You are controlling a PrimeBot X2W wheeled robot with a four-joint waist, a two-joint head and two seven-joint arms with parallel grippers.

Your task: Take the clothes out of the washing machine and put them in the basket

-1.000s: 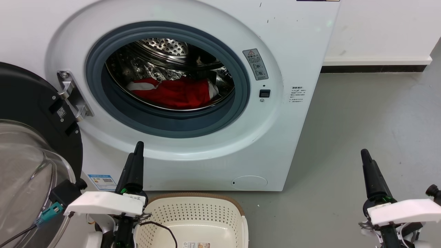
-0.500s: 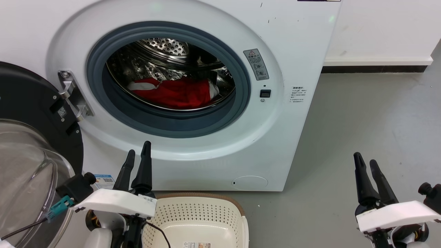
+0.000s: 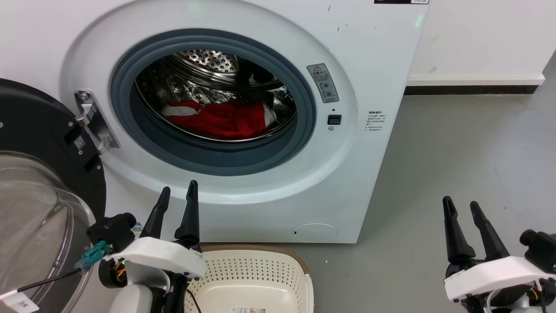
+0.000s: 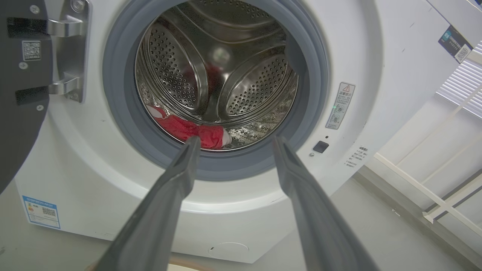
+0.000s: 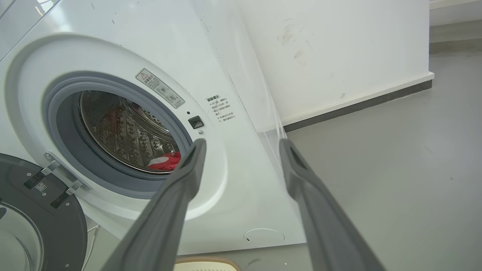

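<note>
With left gripper [image 3: 179, 187] and right gripper [image 3: 459, 201], low in frame, still spread and empty as a second back, reach-in looks ready: clothes [image 3: 221, 119] lie mid-frame in washing machine [image 3: 347, 174] drum, basket [image 3: 252, 249] waits bottom centre.

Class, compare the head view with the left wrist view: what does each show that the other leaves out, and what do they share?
Head view adds: the right gripper, fingers apart, the basket with its perforated inside, and the door's glass bowl. Left wrist view adds: window blinds at the right. Shared: the washing machine, the red clothes lying in its drum, and the left gripper, fingers apart.
</note>
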